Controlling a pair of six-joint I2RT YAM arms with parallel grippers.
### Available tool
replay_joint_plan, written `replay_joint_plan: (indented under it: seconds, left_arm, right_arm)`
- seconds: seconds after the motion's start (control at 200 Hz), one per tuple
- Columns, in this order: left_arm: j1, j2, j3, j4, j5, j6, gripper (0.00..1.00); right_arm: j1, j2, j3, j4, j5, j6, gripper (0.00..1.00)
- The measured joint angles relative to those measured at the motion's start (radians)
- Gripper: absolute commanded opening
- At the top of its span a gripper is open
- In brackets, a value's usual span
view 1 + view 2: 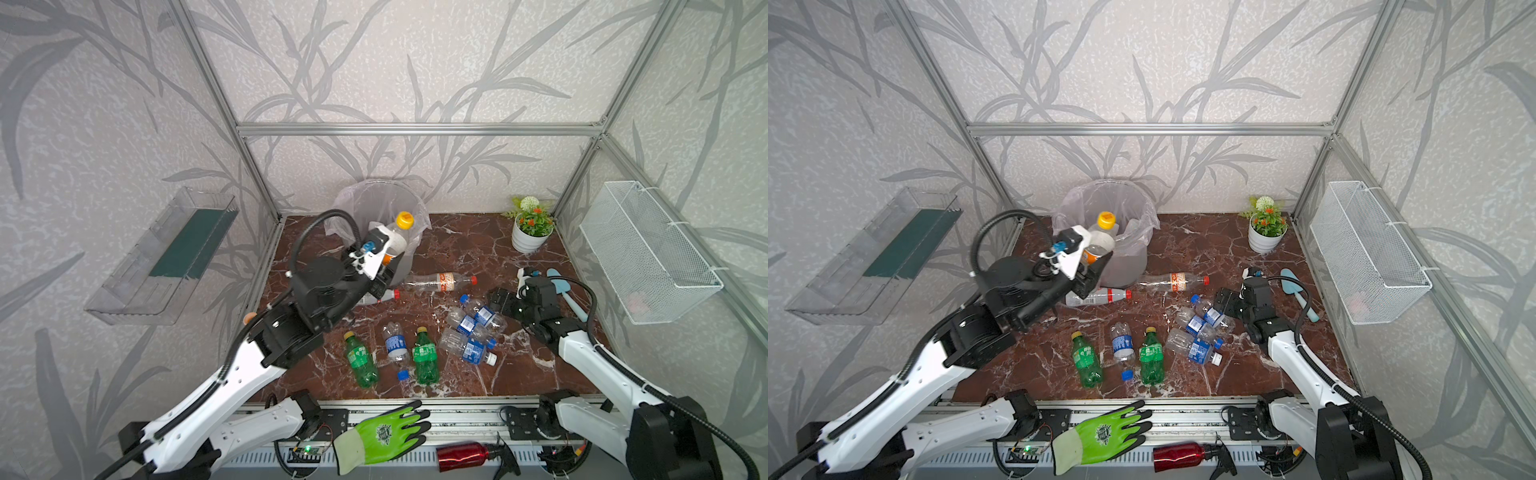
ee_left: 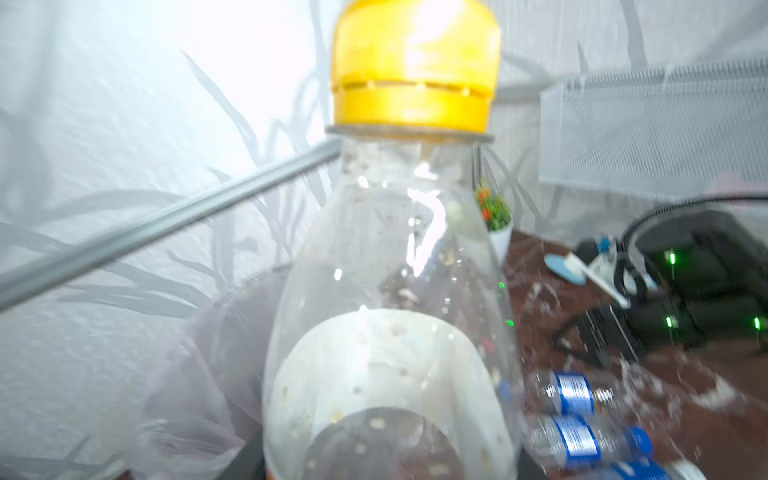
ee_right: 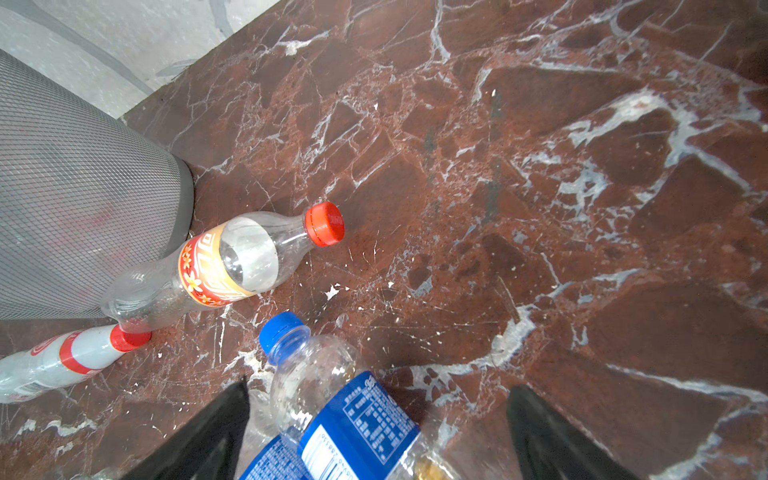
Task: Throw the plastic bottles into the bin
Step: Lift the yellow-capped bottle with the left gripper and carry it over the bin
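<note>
Yellow-capped bottle (image 1: 398,239) pinched in the jaws of the left gripper (image 1: 386,270), raised at the near rim of the bin (image 1: 1129,266) by the back edge of the bench (image 1: 478,249); right gripper (image 1: 500,300), jaws spread, above blue-labelled bottles (image 1: 471,328) near the right edge.

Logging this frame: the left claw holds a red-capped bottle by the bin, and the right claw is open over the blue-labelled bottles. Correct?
No: the bottle in the left claw has a yellow cap, clear in the left wrist view. The rest stands.
</note>
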Motion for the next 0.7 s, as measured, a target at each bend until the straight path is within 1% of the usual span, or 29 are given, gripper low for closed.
replay_joint_plan:
  seconds: [0.105,0.195,0.265,0.33,0.35,0.405,0.45,0.5,0.6,0.66,0.7]
  left_arm:
    - [0.001,-0.064,0.001,0.110,-0.034,0.023,0.55]
    - [0.016,-0.067,0.006,0.220,-0.058,0.042,0.55]
    - [0.070,-0.020,0.039,0.272,-0.048,0.045,0.55]
    - [0.163,0.061,0.087,0.306,-0.008,0.007,0.56]
    - [0.198,0.092,0.102,0.314,0.006,-0.013,0.58]
    - [0.267,0.171,0.142,0.329,0.042,-0.060,0.69]
    - [0.319,0.257,0.188,0.323,0.063,-0.101,0.73]
    - [0.357,0.357,0.255,0.299,0.085,-0.140,0.76]
    - [0.396,0.546,0.409,0.153,0.145,-0.196,0.91]
    - [0.400,0.597,0.435,0.087,0.178,-0.212,0.97]
    - [0.399,0.602,0.422,0.052,0.196,-0.218,0.99]
  right_arm:
    - [0.000,0.000,0.000,0.010,-0.014,0.008,0.96]
    - [0.000,-0.001,0.000,0.024,-0.034,0.013,0.96]
    - [0.000,-0.003,0.000,0.037,-0.054,0.016,0.96]
    - [0.000,-0.010,0.000,0.048,-0.072,0.018,0.96]
    - [0.000,-0.012,0.000,0.050,-0.079,0.018,0.96]
    - [0.000,-0.015,0.000,0.056,-0.090,0.018,0.96]
    - [0.000,-0.016,0.000,0.058,-0.098,0.018,0.96]
    - [0.000,-0.018,0.000,0.056,-0.106,0.018,0.96]
    - [0.000,-0.024,0.006,0.040,-0.112,0.013,0.96]
    - [0.000,-0.036,0.007,0.029,-0.111,0.008,0.96]
    - [0.000,-0.048,0.008,0.020,-0.107,0.005,0.96]
